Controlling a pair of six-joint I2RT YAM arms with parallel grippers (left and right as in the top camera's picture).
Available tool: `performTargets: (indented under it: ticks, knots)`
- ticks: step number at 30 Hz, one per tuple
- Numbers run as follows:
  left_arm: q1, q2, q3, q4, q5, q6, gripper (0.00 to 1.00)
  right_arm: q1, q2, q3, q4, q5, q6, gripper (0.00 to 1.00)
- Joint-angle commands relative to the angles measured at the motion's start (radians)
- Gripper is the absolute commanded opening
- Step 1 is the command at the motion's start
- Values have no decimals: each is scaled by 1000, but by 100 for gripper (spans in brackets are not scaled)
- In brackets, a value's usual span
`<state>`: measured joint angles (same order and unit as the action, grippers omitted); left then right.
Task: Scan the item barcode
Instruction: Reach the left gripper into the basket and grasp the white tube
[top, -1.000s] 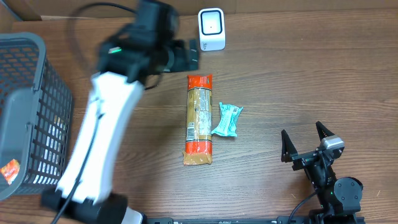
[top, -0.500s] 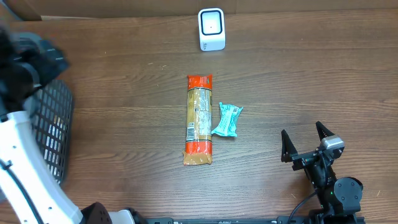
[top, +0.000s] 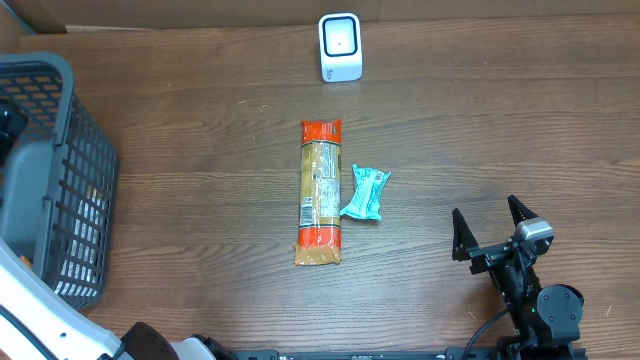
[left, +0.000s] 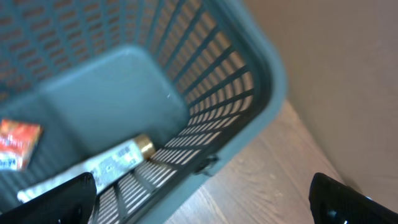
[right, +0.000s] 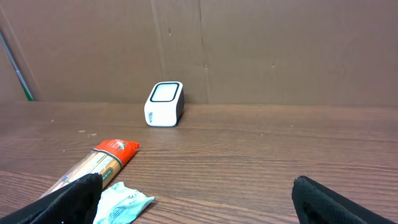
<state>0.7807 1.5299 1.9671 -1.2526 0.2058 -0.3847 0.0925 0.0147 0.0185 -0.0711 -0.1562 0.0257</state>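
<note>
Left gripper (left: 202, 200) is hanging over the basket (left: 249, 81) at the table's left edge, jaws spread wide and holding nothing. A red packet (left: 18, 143) and a long gold-tipped pack (left: 115, 162) are lying on the basket floor below it. Right gripper (top: 492, 232) is sitting near the near right corner of the table (top: 520, 120), jaws equally wide, also carrying nothing. Items on the table: a pasta pack (top: 320, 195) is lying lengthwise mid-table, one red end pointing toward the scanner (top: 340, 46) at the middle of the far edge. A teal packet (top: 365, 192) is lying just beside its right flank; touching or not, can't tell. Neither gripper is touching either one. My read: we're sitting between items, with the basket contents still to be done and the next pick not started. Next move is calling for the left gripper reaching down into the basket, closing on an item there, lifting, then turning the barcode face toward the scanner window. The pasta pack's barcode is showing on its upper face, at the left side toward the near end.
</note>
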Motion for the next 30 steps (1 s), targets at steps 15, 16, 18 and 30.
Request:
performTargets:
  ticks: [15, 16, 18, 30]
  knots:
    - [123, 64, -430, 212, -14, 161, 100, 5, -12, -11, 4, 6, 0, 100]
    - [122, 78, -443, 219, -16, 200, 100, 5, -12, -11, 4, 6, 0, 100]
    - [122, 102, -454, 227, -24, 243, 100, 5, -12, -11, 4, 6, 0, 100]
    - [122, 227, -455, 256, 5, 504, 98, 5, -12, -11, 4, 6, 0, 100]
